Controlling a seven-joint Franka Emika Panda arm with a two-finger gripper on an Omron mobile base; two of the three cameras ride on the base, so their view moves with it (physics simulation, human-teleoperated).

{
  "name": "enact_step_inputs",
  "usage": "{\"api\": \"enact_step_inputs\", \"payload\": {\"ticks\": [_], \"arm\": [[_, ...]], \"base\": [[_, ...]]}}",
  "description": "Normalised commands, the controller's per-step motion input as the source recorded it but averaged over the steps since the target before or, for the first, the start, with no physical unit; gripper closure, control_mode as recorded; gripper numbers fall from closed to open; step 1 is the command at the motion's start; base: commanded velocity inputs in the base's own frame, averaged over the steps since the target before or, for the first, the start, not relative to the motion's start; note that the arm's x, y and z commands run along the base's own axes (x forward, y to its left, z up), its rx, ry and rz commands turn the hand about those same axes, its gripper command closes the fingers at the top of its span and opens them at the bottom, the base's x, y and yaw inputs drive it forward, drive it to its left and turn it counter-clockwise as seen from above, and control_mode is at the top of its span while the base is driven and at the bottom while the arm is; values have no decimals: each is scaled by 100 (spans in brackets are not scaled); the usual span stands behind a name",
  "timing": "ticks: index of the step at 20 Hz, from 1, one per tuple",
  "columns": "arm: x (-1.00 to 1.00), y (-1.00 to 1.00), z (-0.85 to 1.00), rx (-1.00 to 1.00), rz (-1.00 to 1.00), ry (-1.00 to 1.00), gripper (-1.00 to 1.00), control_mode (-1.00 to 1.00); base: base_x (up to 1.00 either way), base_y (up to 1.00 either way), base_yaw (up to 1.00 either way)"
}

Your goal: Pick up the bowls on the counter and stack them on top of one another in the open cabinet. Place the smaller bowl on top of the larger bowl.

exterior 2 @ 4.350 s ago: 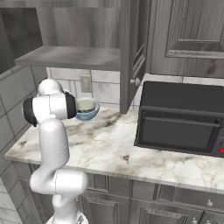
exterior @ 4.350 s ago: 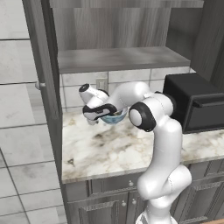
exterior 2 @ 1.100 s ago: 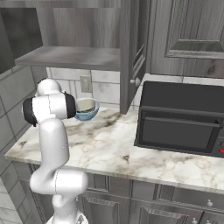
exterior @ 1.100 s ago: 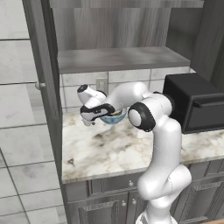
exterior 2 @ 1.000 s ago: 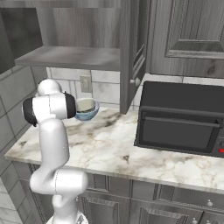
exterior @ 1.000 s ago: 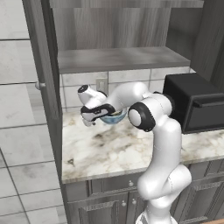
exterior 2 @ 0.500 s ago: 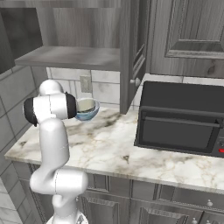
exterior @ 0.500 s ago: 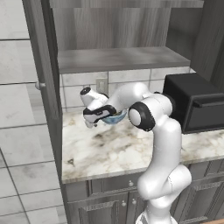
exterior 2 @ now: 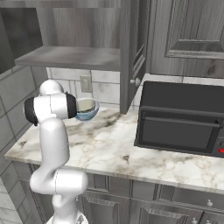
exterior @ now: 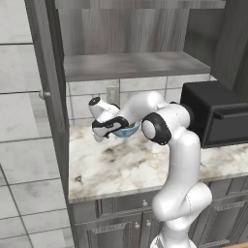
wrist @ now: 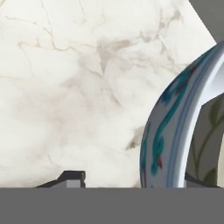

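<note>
jaws narrowing astride larger bowl (wrist: pixel 175 131) rim, grip seemingly incomplete, veined marble counter (exterior: pixel 126 164), grey cabinet shelf (exterior: pixel 131 65)

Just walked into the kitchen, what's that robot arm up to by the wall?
The arm's gripper is down at the larger bowl at the back of the counter, its fingers straddling the blue-patterned rim, one outside and one inside. The bowl sits on the marble, not lifted. The open cabinet shelf above holds no bowl yet.
</note>
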Motion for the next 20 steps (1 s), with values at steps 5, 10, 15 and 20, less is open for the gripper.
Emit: {"api": "enact_step_inputs", "payload": {"ticks": [5, 10, 15, 20], "arm": [[0, 0, 0, 0, 0, 0, 100, -100], [0, -5, 0, 0, 0, -3, 100, -100], [0, -13, 0, 1, 0, -5, 100, -100], [-4, -9, 0, 0, 0, -2, 100, -100]], "base": [[0, 0, 0], [0, 0, 0], [0, 0, 0], [0, 0, 0]]}}
